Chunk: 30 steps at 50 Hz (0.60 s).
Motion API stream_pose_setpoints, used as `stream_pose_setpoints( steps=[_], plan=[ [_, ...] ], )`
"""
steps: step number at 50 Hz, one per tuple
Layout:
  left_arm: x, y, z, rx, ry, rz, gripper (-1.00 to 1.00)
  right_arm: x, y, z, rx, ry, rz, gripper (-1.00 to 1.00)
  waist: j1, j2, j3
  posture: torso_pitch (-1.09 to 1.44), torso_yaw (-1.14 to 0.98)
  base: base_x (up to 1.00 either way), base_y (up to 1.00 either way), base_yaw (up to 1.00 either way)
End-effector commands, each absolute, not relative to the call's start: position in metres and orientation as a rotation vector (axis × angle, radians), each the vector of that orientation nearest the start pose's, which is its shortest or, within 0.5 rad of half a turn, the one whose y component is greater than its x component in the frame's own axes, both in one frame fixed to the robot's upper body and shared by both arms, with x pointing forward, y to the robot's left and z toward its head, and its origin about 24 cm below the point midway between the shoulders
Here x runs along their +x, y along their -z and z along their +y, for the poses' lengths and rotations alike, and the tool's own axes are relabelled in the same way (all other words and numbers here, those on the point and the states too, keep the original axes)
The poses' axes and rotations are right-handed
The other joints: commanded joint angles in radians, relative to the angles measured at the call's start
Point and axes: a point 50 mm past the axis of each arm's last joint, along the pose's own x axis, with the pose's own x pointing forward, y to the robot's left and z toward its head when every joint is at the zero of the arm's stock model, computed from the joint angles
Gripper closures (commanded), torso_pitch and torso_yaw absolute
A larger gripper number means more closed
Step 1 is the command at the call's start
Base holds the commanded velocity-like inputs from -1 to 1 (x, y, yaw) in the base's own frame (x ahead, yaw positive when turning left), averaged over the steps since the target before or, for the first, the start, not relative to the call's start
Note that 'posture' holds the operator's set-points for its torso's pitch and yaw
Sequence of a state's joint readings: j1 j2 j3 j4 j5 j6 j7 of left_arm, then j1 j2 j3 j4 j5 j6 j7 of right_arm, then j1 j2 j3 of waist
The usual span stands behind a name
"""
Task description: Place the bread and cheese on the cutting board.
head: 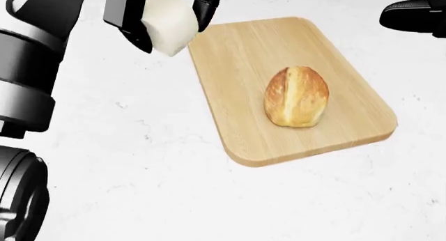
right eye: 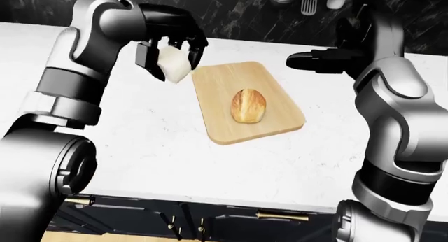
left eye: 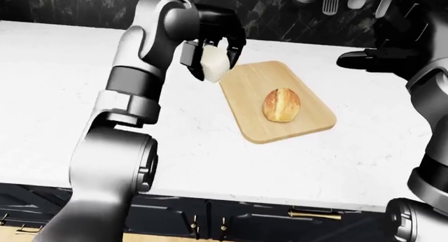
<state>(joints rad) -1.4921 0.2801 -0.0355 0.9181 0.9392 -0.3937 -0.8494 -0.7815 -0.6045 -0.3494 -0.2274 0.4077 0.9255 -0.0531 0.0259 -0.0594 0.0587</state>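
1. My left hand is closed round the cheese, a pale white block pinched between my black fingers, which grip it from both sides.
2. The cheese is lifted clear of the white marbled desk; in the left-eye view it hangs just beside the top-left corner of the cutting board, its lower edge overlapping that corner in the picture. I cannot tell whether it is truly above the wood or just off its side.
3. The bread, a golden oval roll with a split along its top, lies on the cutting board, near the middle and a little towards the bottom-right of the head view.
4. The cutting board is light wood with rounded corners and lies flat on the desk, tilted at an angle in all three views.
5. My right hand is raised off the desk at the right of the board, well apart from the bread and holding nothing. Its dark fingers point left towards the board, stretched out rather than curled.
6. Silver utensils hang on the black wall at the top of the left-eye view.
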Motion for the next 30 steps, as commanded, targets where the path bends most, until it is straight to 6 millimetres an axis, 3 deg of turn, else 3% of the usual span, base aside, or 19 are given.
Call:
stream_pose_setpoints(
  steps=[1,10,14,23,30],
  plan=[
    [0.386,-0.353,0.057,1.565,0.616,-0.460,0.96,0.295,-0.314,-0.256,-0.069,0.162,-0.306,-1.00,0.000,-0.005,-0.036,0.00,0.00,0.00,0.00,0.00],
    [0.396,-0.345,0.025,1.588,0.525,-0.477,0.96,0.295,-0.313,-0.256,-0.064,0.162,-0.306,-1.00,-0.001,-0.017,-0.036,0.00,0.00,0.00,0.00,0.00],
    [0.398,-0.329,0.008,1.576,0.518,-0.476,0.96,0.294,-0.315,-0.257,-0.062,0.163,-0.309,-1.00,-0.001,-0.022,-0.036,0.00,0.00,0.00,0.00,0.00],
    [0.404,-0.295,-0.006,1.548,0.450,-0.448,0.96,0.294,-0.315,-0.257,-0.055,0.159,-0.311,-1.00,-0.002,-0.031,-0.038,0.00,0.00,0.00,0.00,0.00],
    [0.406,-0.287,-0.008,1.548,0.405,-0.434,0.96,0.293,-0.316,-0.257,-0.052,0.159,-0.314,-1.00,-0.004,-0.036,-0.041,0.00,0.00,0.00,0.00,0.00]
  ],
)
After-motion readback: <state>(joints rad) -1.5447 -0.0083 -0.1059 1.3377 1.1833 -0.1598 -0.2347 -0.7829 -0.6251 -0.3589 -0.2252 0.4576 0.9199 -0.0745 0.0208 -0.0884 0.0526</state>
